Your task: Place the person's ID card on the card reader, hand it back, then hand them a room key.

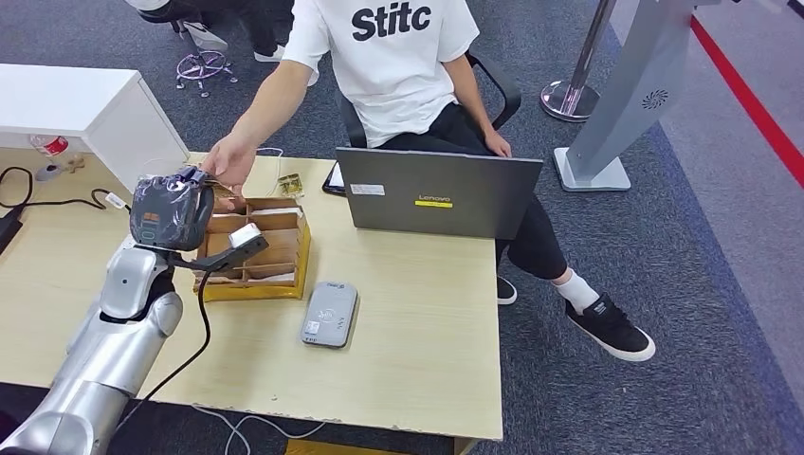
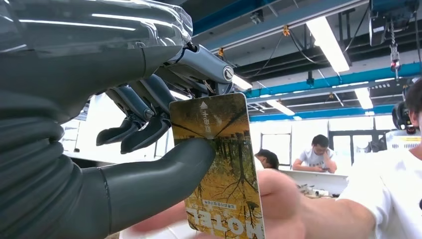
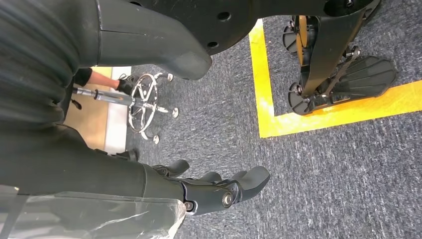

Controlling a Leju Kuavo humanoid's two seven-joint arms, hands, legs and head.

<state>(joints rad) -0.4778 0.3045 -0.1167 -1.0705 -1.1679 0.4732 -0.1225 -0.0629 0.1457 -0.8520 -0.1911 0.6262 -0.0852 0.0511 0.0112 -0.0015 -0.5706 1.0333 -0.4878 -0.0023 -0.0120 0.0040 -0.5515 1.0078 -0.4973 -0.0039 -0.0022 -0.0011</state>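
While left hand [image 2: 149,124] pinches room key [image 2: 219,164] between thumb and fingers above organizer's left end, person's hand [image 1: 228,163] is already touching it; a late release risks a tug, an early one a drop onto the wooden organizer [image 1: 270,251]. Right hand [image 3: 219,189] hangs empty, fingers loosely apart. Card reader [image 1: 330,315] bare; ID card's whereabouts unclear.
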